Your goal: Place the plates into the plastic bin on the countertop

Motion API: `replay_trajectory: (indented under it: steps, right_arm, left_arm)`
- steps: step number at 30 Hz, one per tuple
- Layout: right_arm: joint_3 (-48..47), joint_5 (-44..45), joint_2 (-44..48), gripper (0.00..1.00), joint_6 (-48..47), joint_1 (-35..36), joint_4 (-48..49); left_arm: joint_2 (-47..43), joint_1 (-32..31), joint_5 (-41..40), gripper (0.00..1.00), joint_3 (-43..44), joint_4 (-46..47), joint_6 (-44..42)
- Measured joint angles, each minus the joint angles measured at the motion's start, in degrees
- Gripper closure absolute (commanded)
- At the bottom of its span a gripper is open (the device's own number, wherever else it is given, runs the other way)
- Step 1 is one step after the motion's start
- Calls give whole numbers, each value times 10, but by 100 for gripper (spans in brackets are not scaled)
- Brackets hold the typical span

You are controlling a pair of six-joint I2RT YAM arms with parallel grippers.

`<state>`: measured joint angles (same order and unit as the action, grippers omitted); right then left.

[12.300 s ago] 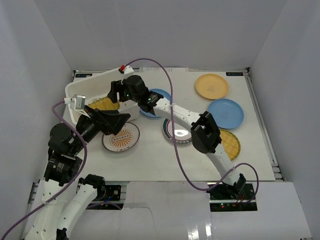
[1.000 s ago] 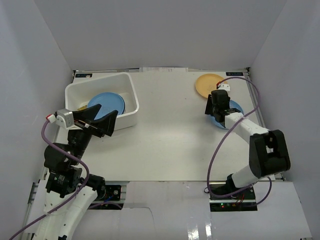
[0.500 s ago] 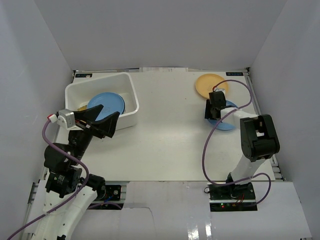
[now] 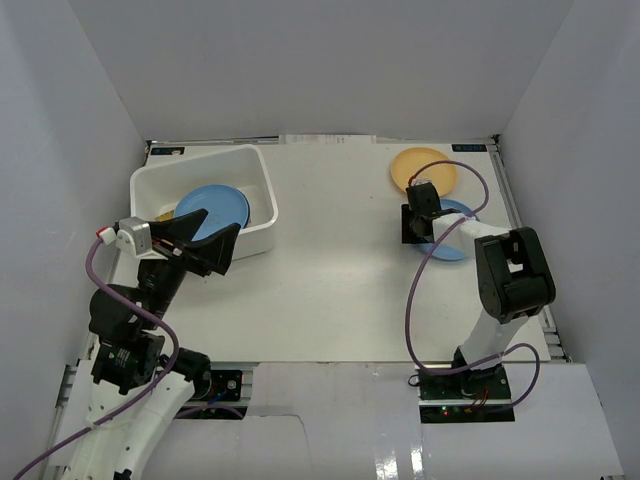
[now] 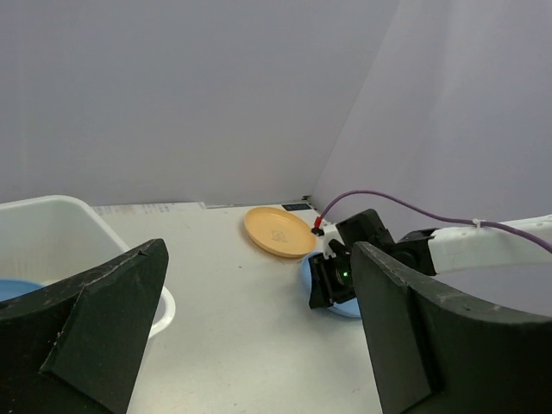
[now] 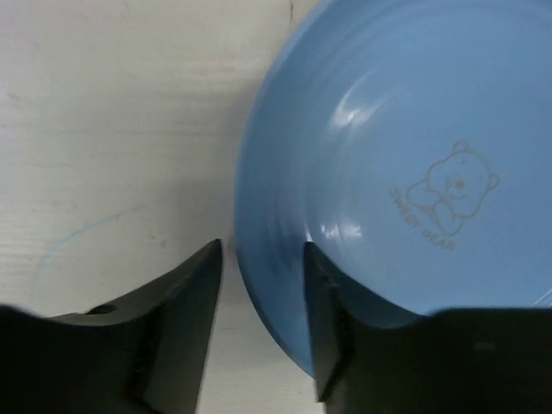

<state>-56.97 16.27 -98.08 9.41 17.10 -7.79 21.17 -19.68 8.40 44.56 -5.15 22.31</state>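
Right jaws stand apart astride the rim of the blue plate (image 6: 388, 129); left jaws gape wide.

From my L wrist cam, the left gripper (image 5: 259, 250) has its two black fingers (image 5: 95, 319) spread wide, one filling each lower corner of the pic. Between them I see the white countertop (image 5: 233, 319). The white bin (image 5: 69, 216) sits far L, w/ a sliver of a blue plate (image 5: 10, 289) inside at the pic's edge. An orange-tan plate (image 5: 276, 231) lies flat near the back wall. Just beside it, on the nearer side, is a second blue plate (image 5: 343, 307), partly hidden by the right gripper (image 5: 329, 280), which is down at its rim. Can't tell from here how those jaws stand. The white right arm (image 5: 492, 241) comes in from the R, w/ a purple cable (image 5: 388, 200) arcing over it.
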Motion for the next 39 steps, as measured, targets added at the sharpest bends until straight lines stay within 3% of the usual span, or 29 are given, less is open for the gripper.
replay_trajectory:
  steps: [1,2,8,12,15,20,26,30,35,36,38,39]
  right_arm:
    - [0,1,-12,83,-2,0,-8]
    - [-1,6,-20,92,-10,0,-15]
    - [-31,87,34,92,-23,41,-51]
    - [-38,109,124,92,-2,151,-109]
    - [-123,129,133,92,-6,252,-157]
    - [-402,101,16,92,-100,386,-143]
    - [-739,-12,-199,92,-217,450,-117]
    - [-761,-110,-275,92,-269,459,-86]
    - [-725,-153,-348,92,-310,473,-68]
    - [-725,-156,-364,87,-315,476,-66]
    - [-733,-148,-394,64,-327,481,-32]
    - [-739,-144,-400,38,-334,482,-16]
  left_arm:
    - [1,0,0,2,0,0,0]
    - [1,0,0,2,0,0,0]
    - [1,0,2,2,0,0,0]
    - [1,0,2,2,0,0,0]
    - [0,0,-5,2,0,-2,0]
    - [-22,0,-49,2,15,-14,3]
    - [-69,0,-104,2,113,3,6]
    - [-99,0,-116,2,158,17,5]
    - [-116,0,-129,2,161,19,1]
    - [-116,0,-132,2,158,17,1]
    - [-116,0,-134,2,154,10,0]
    - [-115,0,-134,2,151,7,0]
